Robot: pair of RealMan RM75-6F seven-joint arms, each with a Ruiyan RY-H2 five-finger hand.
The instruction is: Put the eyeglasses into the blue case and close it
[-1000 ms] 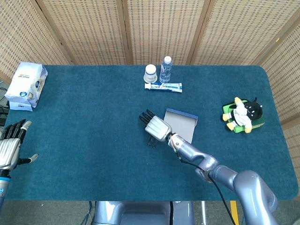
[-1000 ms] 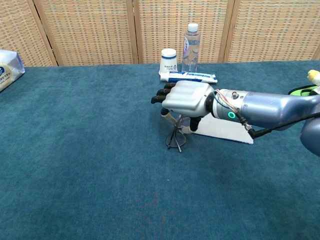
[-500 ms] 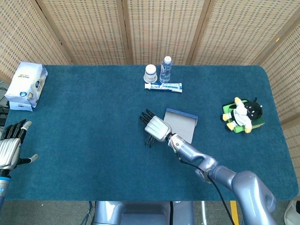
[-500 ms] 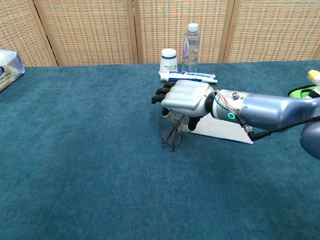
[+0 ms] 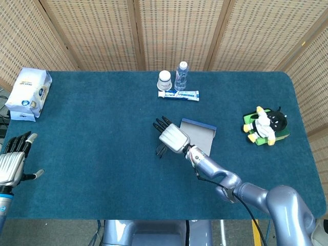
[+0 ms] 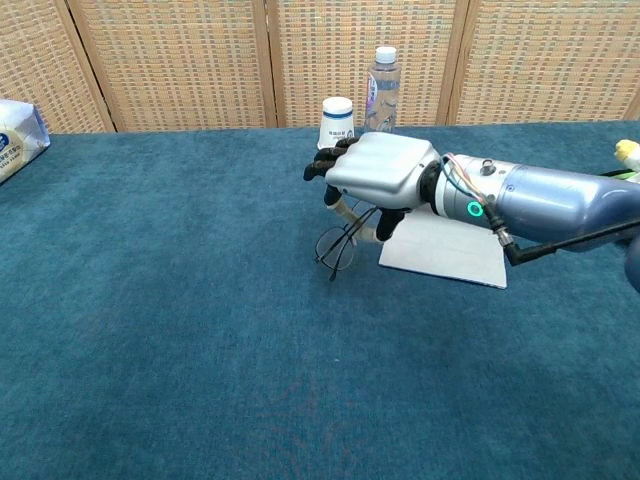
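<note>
My right hand (image 6: 375, 178) has the glasses (image 6: 337, 245) pinched, dangling just off the bench (image 6: 150, 300), right beside the open case (image 6: 445, 250). Left hand (image 5: 13, 163) is idle at the bench edge, fingers spread, holding nothing.

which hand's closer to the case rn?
Right. The right hand holds the eyeglasses right beside the case's left edge. The left hand is open at the table's far left edge, nowhere near it.

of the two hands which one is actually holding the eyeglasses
The right hand: its fingers pinch the eyeglasses above the table. The left hand hangs open at the left edge.
</note>
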